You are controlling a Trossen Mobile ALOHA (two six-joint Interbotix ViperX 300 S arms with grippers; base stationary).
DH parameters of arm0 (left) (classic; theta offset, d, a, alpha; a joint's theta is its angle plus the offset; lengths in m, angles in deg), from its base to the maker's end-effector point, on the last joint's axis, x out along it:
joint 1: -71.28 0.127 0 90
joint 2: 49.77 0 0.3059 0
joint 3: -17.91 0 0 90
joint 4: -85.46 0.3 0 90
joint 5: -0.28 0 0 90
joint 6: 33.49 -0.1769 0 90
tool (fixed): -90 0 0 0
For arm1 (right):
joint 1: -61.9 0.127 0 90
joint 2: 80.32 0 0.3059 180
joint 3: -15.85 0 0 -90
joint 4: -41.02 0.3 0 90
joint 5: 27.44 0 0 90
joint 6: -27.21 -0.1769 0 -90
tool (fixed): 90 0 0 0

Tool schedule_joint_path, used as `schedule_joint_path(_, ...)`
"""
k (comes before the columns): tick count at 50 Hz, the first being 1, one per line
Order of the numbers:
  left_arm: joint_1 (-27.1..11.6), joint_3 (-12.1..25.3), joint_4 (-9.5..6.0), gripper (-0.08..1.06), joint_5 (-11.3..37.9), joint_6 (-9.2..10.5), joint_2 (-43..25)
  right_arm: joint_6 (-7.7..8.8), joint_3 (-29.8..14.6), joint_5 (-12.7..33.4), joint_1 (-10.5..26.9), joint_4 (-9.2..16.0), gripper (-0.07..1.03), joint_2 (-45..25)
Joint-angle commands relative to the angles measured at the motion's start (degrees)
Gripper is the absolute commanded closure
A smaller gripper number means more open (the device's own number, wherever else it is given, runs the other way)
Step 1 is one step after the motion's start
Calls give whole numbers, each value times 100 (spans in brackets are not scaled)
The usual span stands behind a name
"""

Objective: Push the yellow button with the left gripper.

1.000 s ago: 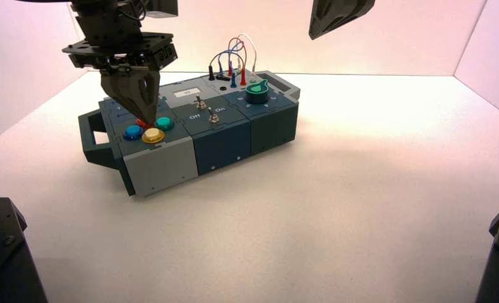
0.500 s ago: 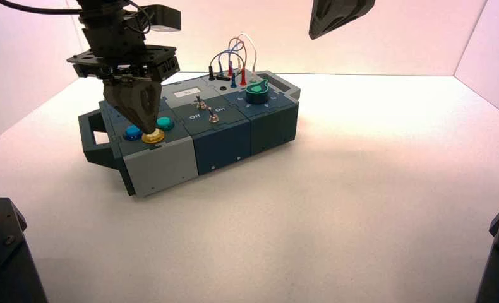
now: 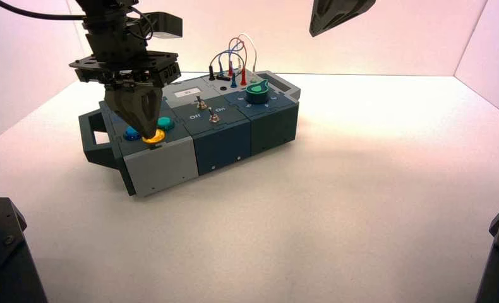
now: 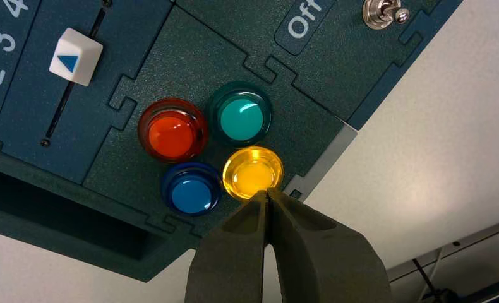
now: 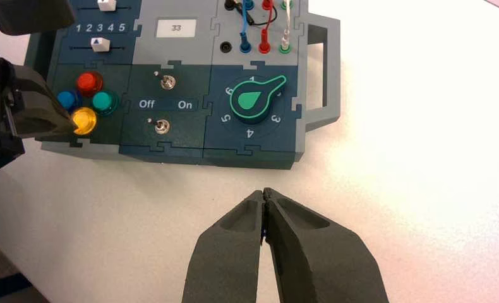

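Observation:
The yellow button (image 4: 252, 172) sits in a cluster of four dome buttons with the red button (image 4: 172, 130), teal button (image 4: 240, 115) and blue button (image 4: 191, 188) at the left end of the grey-blue box (image 3: 158, 165). My left gripper (image 4: 268, 192) is shut, and its wedge tip rests on the yellow button's edge; from above its tip (image 3: 147, 133) covers only the edge of that button (image 3: 156, 137). The button glows bright yellow. My right gripper (image 5: 263, 192) is shut and empty, held high above the table in front of the box; its tip shows at the top of the high view (image 3: 335, 14).
The box also bears a white slider (image 4: 75, 56), two toggle switches (image 5: 162, 127) by "Off" and "On" lettering, a green knob (image 5: 256, 98), plugged wires (image 3: 234, 53) and a handle (image 3: 93, 139). Dark robot parts (image 3: 0, 252) stand at both near corners.
My left gripper has come down onto the yellow button, which now hides more under the tip. The right arm has not moved.

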Motion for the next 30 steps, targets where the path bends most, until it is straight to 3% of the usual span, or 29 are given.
schedule_joint_path(1,-18,114,0,101,-26,9,-18,-9,-105,-26,18,18,99,114)
schedule_joint_path(30,-18,9,-9,101,-141,26,220,-9,-70,-44,18,26,99,141)
